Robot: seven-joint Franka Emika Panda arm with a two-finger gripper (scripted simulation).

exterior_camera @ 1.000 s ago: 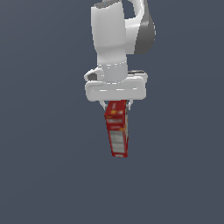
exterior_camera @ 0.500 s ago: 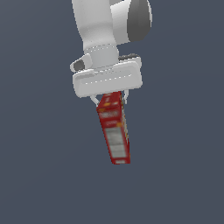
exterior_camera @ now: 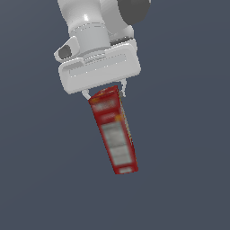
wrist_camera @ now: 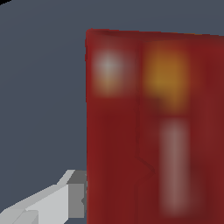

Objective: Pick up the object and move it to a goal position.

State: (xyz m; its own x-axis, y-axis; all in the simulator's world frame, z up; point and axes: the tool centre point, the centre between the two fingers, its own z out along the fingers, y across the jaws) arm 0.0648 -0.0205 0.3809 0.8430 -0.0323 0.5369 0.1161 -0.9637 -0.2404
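Gripper clamped on red carton top end; carton hangs tilted, airborne.

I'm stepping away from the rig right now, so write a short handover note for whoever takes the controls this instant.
Gripper: shut on the red carton, gripping its upper end.
Carton: off any surface, hanging below the gripper, tilted with its lower end toward the exterior view's right; in the wrist view it fills much of the frame beside one finger.
Done: pickup.
Left: carry to the goal position, which no view shows.
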